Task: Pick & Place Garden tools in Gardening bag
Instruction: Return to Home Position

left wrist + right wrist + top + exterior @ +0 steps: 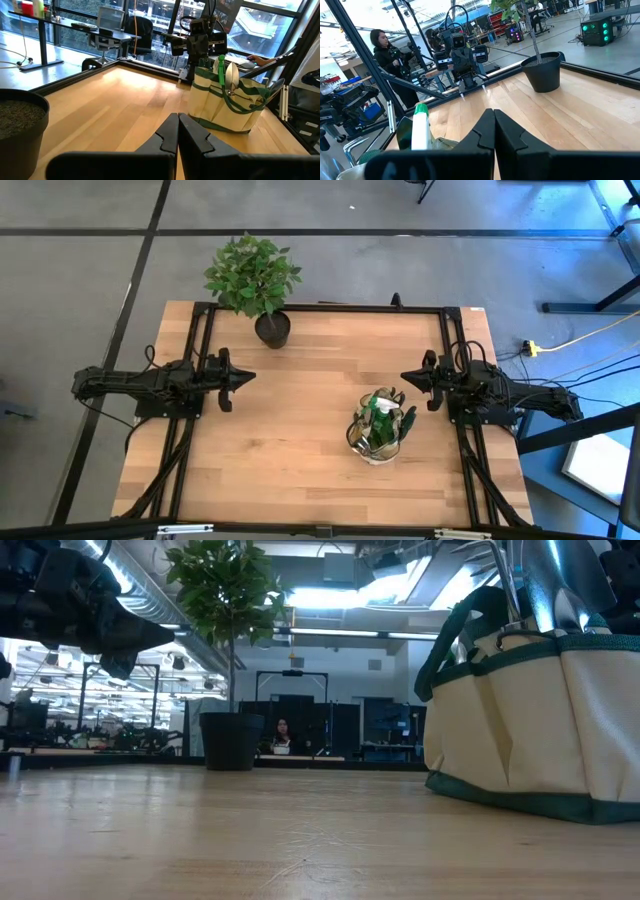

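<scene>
High view, left to right: shows the left gripper (245,377) over the table's (300,485) left side, fingers pressed together on nothing; finds the potted plant (252,275) at the far edge; places the gardening bag (358,442) upright, right of centre, with the garden tools (385,420) standing inside; ends at the right gripper (405,376), near the bag but apart from it, fingers closed and empty.

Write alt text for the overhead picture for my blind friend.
A gardening bag full of tools stands on a table. The left hand and right hand hover shut and empty at either side; a potted plant stands behind.
</scene>
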Controlling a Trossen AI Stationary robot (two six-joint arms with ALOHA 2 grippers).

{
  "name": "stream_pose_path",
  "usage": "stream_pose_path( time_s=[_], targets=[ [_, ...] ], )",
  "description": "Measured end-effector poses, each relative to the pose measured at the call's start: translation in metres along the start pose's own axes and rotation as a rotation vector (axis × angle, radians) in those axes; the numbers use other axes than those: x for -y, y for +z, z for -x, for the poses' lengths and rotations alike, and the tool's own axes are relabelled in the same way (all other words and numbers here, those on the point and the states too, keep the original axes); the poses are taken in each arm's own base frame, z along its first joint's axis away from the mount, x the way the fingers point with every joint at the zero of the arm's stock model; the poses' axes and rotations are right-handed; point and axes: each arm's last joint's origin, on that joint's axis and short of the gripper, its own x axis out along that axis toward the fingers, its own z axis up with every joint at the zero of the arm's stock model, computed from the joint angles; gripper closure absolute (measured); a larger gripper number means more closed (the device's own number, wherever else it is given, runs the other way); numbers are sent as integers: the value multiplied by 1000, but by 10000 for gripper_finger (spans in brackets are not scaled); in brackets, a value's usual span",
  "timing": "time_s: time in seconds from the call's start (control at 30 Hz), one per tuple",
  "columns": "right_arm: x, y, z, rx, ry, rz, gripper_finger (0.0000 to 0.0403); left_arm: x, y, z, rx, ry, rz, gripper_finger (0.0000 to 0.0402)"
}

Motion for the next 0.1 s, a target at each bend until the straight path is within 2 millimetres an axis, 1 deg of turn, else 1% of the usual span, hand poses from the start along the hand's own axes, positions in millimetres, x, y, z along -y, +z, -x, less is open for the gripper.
stream_pose_path(
  time_s=[0.1],
  targets=[
    [0, 0, 0, 0, 0, 0, 403, 0, 0, 0, 0, 0, 0, 400]
  ],
)
